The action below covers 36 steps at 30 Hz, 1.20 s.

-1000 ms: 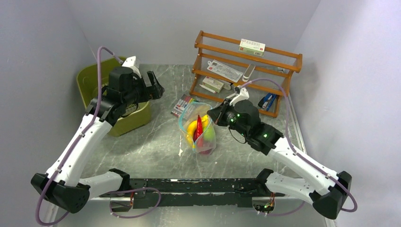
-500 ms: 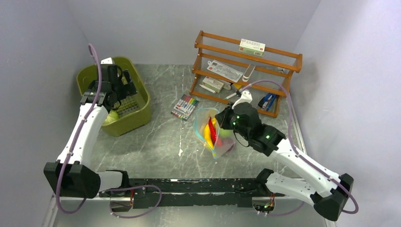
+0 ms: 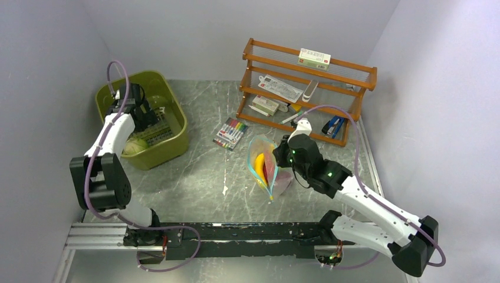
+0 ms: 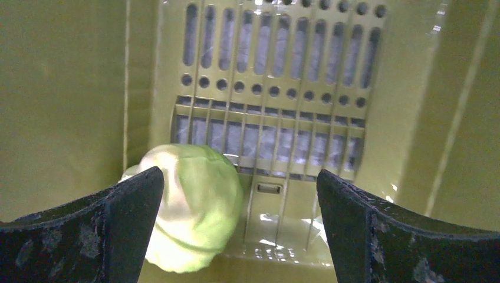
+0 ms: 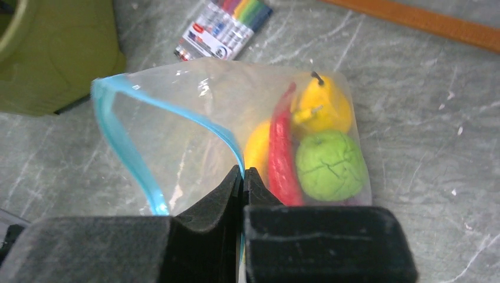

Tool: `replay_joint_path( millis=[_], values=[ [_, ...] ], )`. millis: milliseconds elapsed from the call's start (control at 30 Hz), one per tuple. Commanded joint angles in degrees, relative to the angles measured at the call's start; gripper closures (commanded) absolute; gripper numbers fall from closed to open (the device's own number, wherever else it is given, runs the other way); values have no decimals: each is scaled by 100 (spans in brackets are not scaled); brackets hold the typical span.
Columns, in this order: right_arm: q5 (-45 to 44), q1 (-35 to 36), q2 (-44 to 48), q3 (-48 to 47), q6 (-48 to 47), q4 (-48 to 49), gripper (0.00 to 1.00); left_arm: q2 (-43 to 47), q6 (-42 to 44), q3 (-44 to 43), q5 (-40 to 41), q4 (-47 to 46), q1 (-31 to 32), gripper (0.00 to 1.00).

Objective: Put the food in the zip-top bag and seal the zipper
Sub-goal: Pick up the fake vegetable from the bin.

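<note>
Jaws on the right gripper (image 5: 243, 177) are pinched fully together on one lip of the bag (image 5: 177, 118), right at the zipper (image 5: 121, 141), which props the mouth open in a loop. Over on the other side, the left gripper (image 4: 239, 177) is spread wide with nothing in it, hanging inside the green tub (image 3: 171, 141) above a pale green ball (image 4: 194, 212).

So the step looks like grabbing that last ball. My two cents: it sits off to the left between the jaws, tucked near the tub wall, so I'd slide over to centre it first, drop low enough to catch it around the middle, and close gently, since a round, smooth thing will squirt out of a lopsided pinch. Watch that the left finger doesn't jam on the wall.

The bag is out on the table (image 3: 200, 177), near the markers (image 3: 231, 132) and well apart from the tub. Seen from above, it stretches mostly front to back, mouth along its left side, closed bottom nearer me and to the right. The chili (image 5: 283, 153), a green piece (image 5: 330, 165) and a yellow piece (image 5: 324, 106) are bunched at the bottom. I can't tell whether the bag is lifted clear of the table.
</note>
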<state>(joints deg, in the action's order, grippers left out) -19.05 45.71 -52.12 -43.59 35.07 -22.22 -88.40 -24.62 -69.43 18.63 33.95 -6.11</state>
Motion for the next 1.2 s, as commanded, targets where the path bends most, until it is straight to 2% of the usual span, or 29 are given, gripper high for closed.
replay_joint_path(
  millis=[0, 233, 367, 500, 733, 933, 1167],
  values=[
    [-131, -8, -69, -532, -319, -291, 100, -368, -297, -390, 316, 333, -233, 1],
    [23, -14, -427, -849, -414, -634, 100, -814, -304, -423, 315, 840, -579, 0],
    [175, -18, -705, -1018, -637, -675, 100, -881, -289, -288, 246, 765, -593, 0],
    [181, -12, -912, -1077, -743, -589, 100, -1145, -394, -645, 446, 1308, -593, 1],
    [305, -13, -1062, -1291, -818, -477, 100, -846, -377, -1096, 449, 1813, -593, 1],
    [256, -24, -978, -1283, -802, -505, 100, -676, -503, -875, 283, 2190, -593, 1],
    [214, -17, -1089, -1418, -867, -518, 100, -762, -573, -170, -16, 1762, -596, 1]
  ],
)
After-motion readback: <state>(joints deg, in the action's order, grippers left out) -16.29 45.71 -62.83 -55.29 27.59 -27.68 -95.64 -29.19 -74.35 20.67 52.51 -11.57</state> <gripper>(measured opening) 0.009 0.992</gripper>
